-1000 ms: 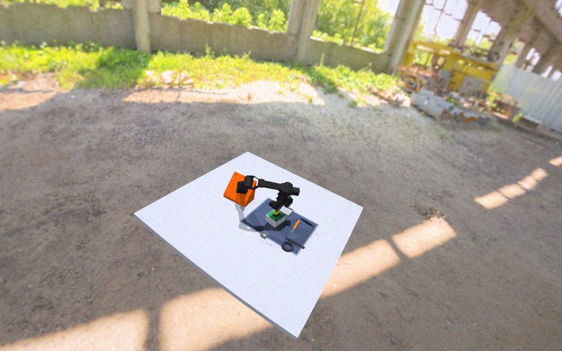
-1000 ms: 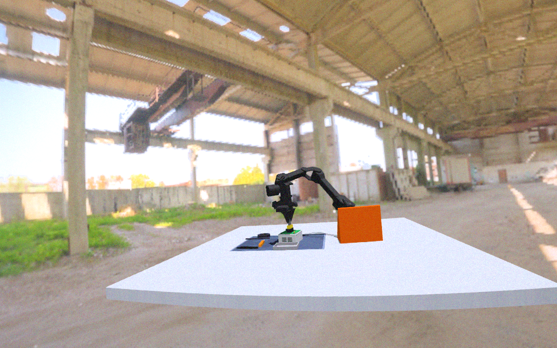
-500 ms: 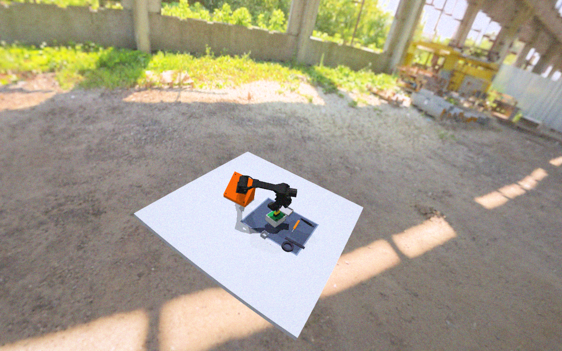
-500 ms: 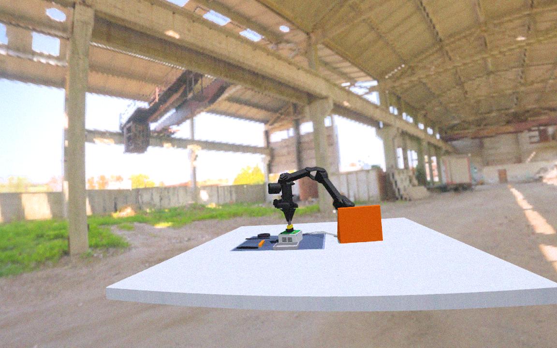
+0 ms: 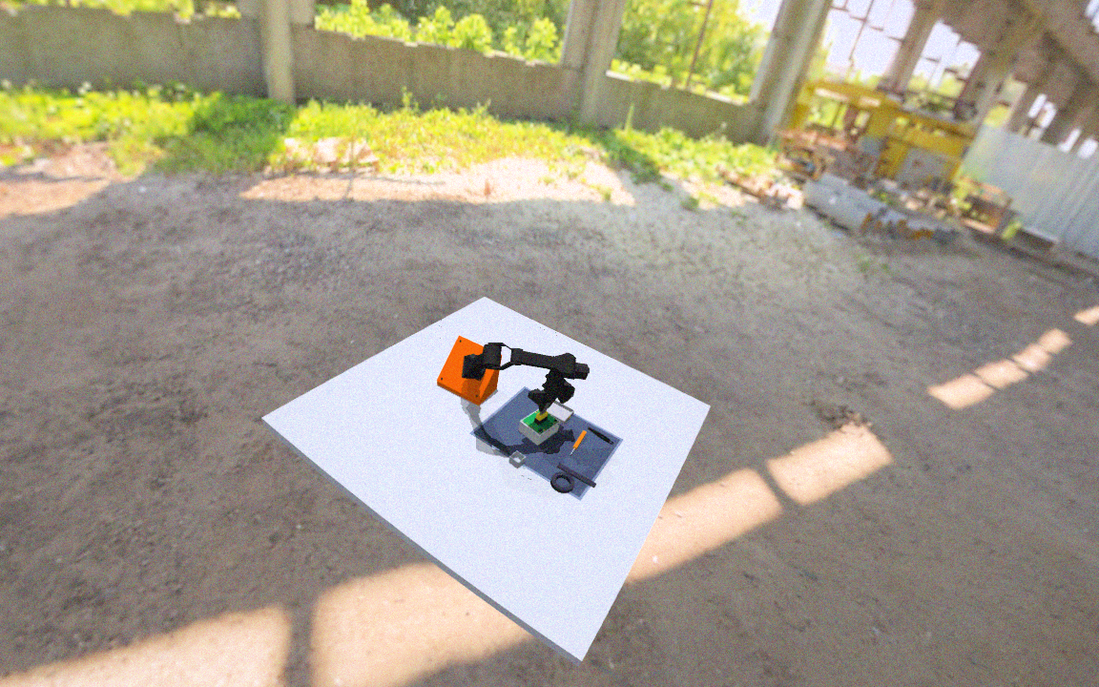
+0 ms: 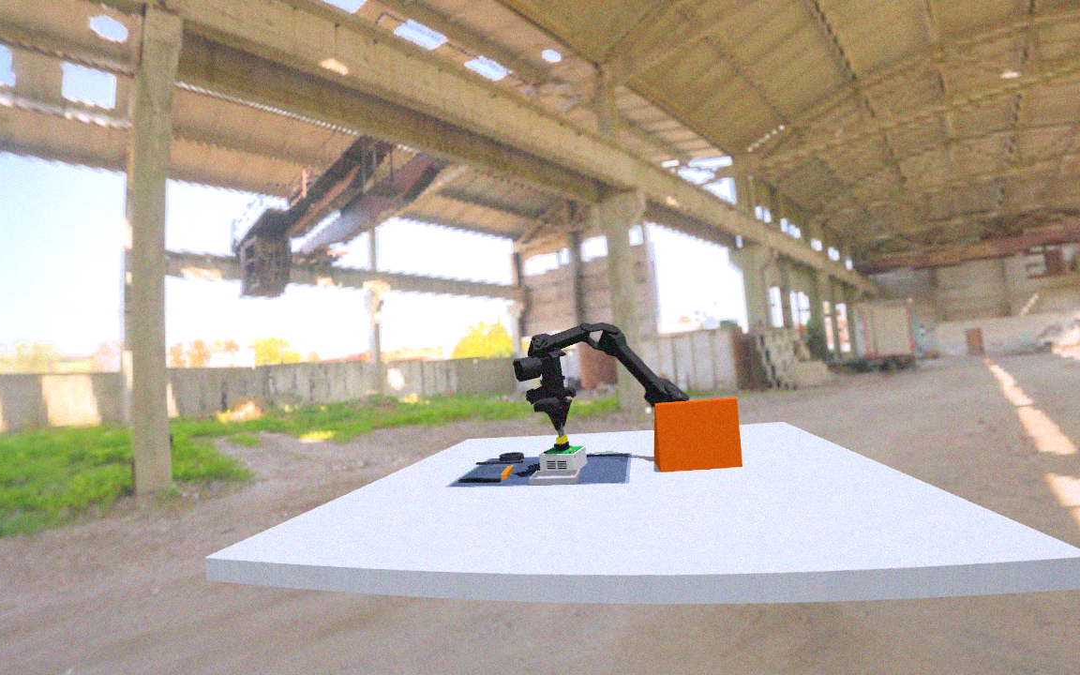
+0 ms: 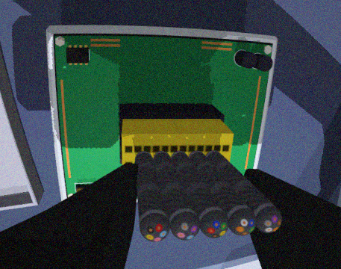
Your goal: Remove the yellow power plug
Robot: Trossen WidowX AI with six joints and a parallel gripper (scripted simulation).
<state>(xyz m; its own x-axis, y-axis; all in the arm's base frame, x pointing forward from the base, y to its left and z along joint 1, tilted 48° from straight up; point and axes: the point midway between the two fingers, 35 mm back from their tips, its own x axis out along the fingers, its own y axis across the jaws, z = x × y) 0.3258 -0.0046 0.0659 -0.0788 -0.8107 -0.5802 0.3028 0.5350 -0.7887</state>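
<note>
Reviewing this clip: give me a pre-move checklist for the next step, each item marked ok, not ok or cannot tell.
1. Gripper shut on the yellow plug: ok.
2. Plug out of the black socket: not ok, it sits at the socket on the circuit board.
3. Plug loosened enough to lift: cannot tell.
4. Grey tray beside the board's housing: ok.
5. Plug in the tray: not ok.
</note>
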